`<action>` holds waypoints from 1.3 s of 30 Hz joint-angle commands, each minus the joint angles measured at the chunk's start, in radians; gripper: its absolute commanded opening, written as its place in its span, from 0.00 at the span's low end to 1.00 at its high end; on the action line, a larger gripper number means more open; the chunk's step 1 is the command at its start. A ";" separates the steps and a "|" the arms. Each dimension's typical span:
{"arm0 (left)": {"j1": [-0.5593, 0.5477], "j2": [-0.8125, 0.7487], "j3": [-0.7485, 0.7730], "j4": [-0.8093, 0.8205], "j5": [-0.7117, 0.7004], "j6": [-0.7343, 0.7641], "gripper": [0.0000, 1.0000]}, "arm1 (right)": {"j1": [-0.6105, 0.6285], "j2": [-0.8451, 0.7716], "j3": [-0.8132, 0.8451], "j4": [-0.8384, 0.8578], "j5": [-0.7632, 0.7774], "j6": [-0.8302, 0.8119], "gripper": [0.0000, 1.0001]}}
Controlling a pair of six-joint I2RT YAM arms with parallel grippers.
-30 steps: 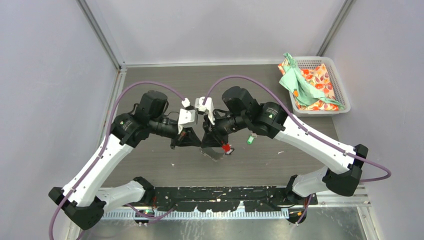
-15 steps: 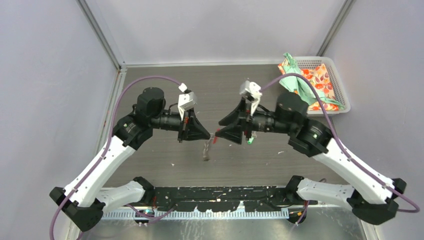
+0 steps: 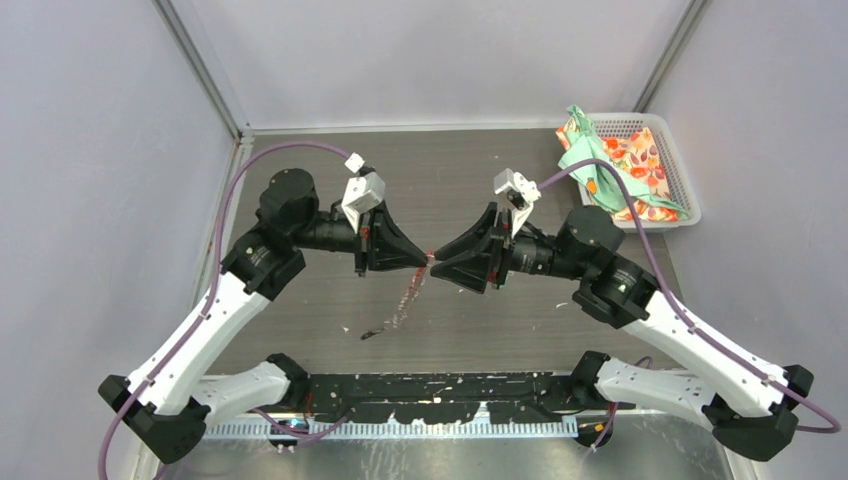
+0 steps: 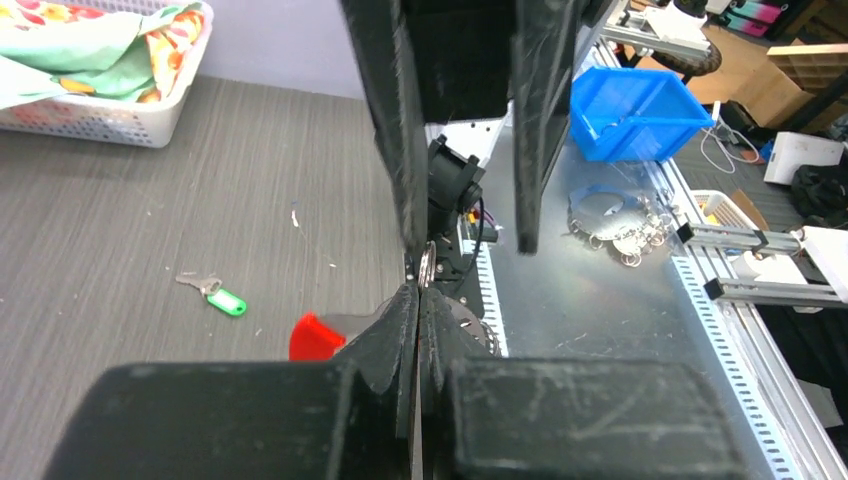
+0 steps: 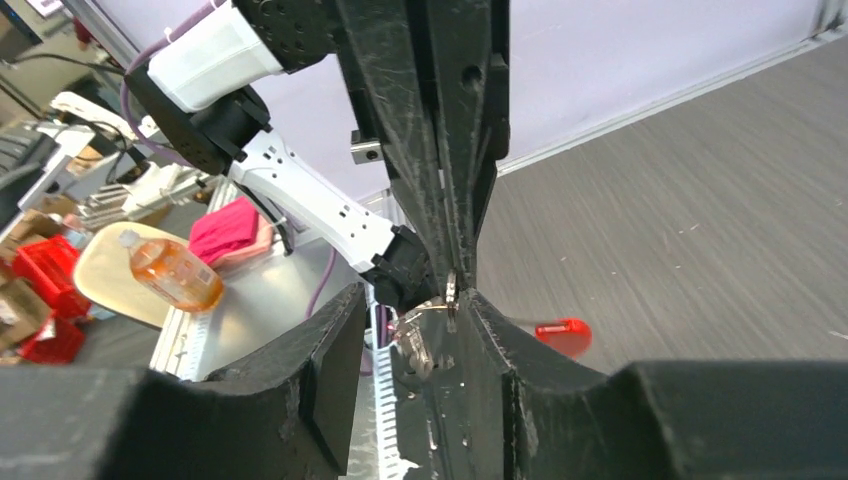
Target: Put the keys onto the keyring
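My left gripper [image 3: 425,258] points right above the table's middle, shut on the metal loop of the keyring [image 4: 427,268]. The keyring's red tab [image 4: 315,337] hangs below the tips, blurred in the top view. A small silver key [image 5: 415,338] dangles from the loop [image 5: 452,288]. My right gripper [image 3: 437,263] faces the left one tip to tip and is open; its fingers [image 5: 310,370] straddle the loop, which lies against the inner face of one. The green-tagged key [image 4: 215,293] lies on the table. I cannot tell whether the dangling key carries the black tag.
A white basket [image 3: 683,190] holding patterned cloths [image 3: 600,165] stands at the back right corner. The metal rail [image 3: 450,385] with both arm bases runs along the near edge. A small dark piece [image 3: 372,333] shows near the front of the table.
My right gripper opened, drew away to the right, then came back tip to tip with the left. The left gripper swung up level, still holding the keyring, and the hanging parts swing.
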 commanded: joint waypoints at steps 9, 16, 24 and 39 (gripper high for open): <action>0.004 -0.054 -0.003 0.108 0.006 0.034 0.00 | -0.010 0.057 -0.014 0.181 -0.053 0.084 0.19; 0.006 -0.089 -0.043 0.100 -0.053 0.031 0.00 | -0.014 0.042 0.042 -0.027 0.003 -0.002 0.29; 0.006 -0.096 -0.057 0.107 -0.094 -0.005 0.00 | -0.014 0.037 0.039 -0.049 0.006 -0.035 0.05; 0.006 -0.094 -0.108 -0.056 -0.048 0.210 0.35 | -0.013 0.109 0.206 -0.329 -0.006 -0.198 0.01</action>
